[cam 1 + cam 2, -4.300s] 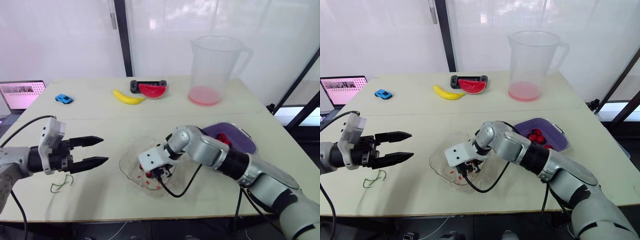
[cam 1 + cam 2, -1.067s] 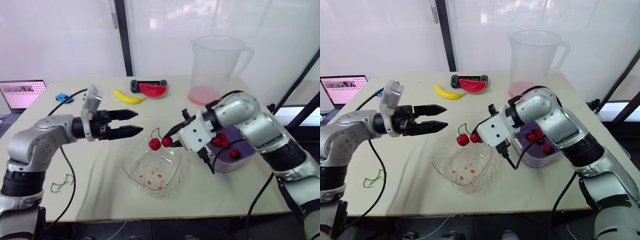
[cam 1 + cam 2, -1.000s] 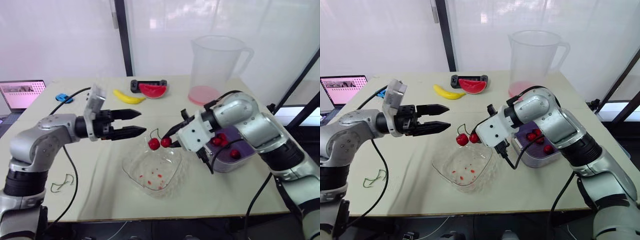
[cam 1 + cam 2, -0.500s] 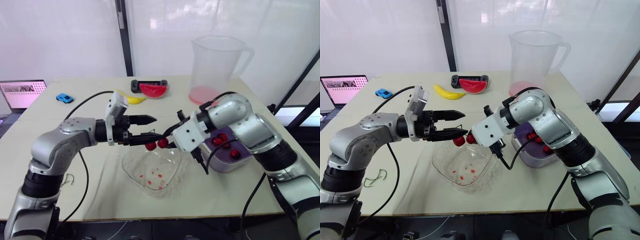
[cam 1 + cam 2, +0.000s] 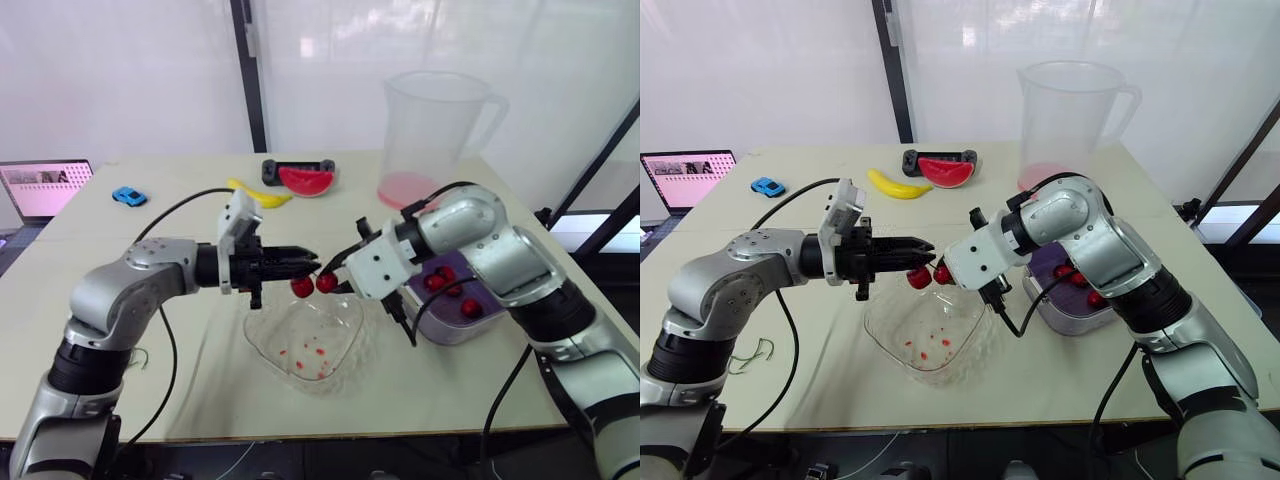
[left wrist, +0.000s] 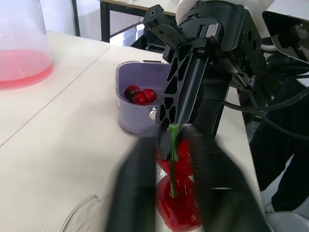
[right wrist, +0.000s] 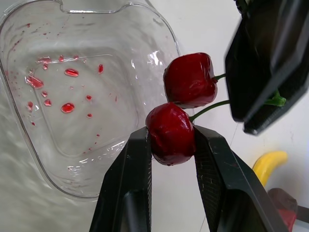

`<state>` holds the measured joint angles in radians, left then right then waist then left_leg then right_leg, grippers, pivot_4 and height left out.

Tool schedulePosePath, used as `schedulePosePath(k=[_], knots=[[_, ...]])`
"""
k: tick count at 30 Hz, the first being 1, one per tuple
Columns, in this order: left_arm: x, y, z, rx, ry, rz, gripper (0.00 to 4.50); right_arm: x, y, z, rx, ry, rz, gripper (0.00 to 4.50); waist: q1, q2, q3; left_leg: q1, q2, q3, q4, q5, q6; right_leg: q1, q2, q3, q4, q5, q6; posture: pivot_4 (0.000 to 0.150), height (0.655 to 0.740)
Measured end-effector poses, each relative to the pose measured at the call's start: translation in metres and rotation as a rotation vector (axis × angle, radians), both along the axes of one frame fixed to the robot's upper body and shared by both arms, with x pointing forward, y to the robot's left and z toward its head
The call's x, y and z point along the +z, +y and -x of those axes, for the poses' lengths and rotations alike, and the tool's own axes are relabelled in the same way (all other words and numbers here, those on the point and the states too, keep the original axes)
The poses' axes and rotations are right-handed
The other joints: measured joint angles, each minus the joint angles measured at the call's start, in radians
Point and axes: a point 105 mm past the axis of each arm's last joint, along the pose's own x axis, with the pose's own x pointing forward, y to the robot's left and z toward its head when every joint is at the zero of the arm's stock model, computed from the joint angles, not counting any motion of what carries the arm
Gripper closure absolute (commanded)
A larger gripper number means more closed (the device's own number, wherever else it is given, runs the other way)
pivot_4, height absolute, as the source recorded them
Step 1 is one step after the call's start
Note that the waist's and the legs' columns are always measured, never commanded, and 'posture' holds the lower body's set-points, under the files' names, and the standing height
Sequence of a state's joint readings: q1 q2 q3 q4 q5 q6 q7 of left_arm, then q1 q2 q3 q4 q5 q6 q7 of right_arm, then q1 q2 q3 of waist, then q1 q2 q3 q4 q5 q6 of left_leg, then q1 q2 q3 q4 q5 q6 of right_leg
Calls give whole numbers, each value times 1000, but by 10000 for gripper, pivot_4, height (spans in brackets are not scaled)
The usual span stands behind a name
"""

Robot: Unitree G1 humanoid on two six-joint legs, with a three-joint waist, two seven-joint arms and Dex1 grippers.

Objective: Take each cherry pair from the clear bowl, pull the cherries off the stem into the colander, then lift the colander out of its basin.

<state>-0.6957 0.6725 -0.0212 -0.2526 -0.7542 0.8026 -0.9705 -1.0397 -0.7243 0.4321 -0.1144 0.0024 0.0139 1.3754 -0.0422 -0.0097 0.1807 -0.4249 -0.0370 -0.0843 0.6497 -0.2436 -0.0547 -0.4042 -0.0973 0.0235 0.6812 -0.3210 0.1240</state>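
Note:
A cherry pair hangs above the clear bowl (image 5: 305, 342), which holds just red juice spots. My right gripper (image 7: 170, 140) is shut on one cherry (image 7: 170, 131); the other cherry (image 7: 189, 79) dangles beside it. My left gripper (image 5: 312, 263) has come in from the left and is closing on the green stem (image 6: 173, 140) just above both cherries. The purple colander (image 5: 478, 318), sitting in its basin to the right of the bowl, contains several loose cherries (image 6: 139, 94).
A big clear pitcher (image 5: 435, 140) with pink liquid stands at the back right. At the back lie a watermelon slice (image 5: 303, 181), a banana (image 5: 262, 198) and a blue toy car (image 5: 127, 196). A laptop (image 5: 40, 187) sits far left. A bare stem (image 5: 750, 352) lies front left.
My left gripper moved right to the cherry pair and began closing on its stem. The right gripper lifted its cherry above the bowl.

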Motion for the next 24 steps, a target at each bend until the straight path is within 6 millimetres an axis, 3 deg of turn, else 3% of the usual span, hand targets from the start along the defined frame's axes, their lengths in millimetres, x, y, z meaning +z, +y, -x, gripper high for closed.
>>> schedulePosePath(k=[12, 16, 24], knots=[[0, 0, 0, -14, 12, 20, 44312, 1, 1, 3, 14, -8, 7, 33497, 0, 0, 0, 0, 0, 0, 0, 0, 0, 0, 0, 0, 0, 0, 0, 1500, 7400], [-1, 1, 1, -13, 23, 40, 25716, 1, 1, 4, 14, -6, 9, 33497, -1, 0, 0, 0, 0, 0, 0, 0, 0, 0, 0, 0, 0, 0, 0, 1500, 7400], [2, 2, 1, -10, 14, 58, 25716, 0, 1, 3, 7, 2, 11, 33497, 0, 0, 0, 0, 0, 0, 0, 0, 0, 0, 0, 0, 0, 0, 0, 1500, 7400]])
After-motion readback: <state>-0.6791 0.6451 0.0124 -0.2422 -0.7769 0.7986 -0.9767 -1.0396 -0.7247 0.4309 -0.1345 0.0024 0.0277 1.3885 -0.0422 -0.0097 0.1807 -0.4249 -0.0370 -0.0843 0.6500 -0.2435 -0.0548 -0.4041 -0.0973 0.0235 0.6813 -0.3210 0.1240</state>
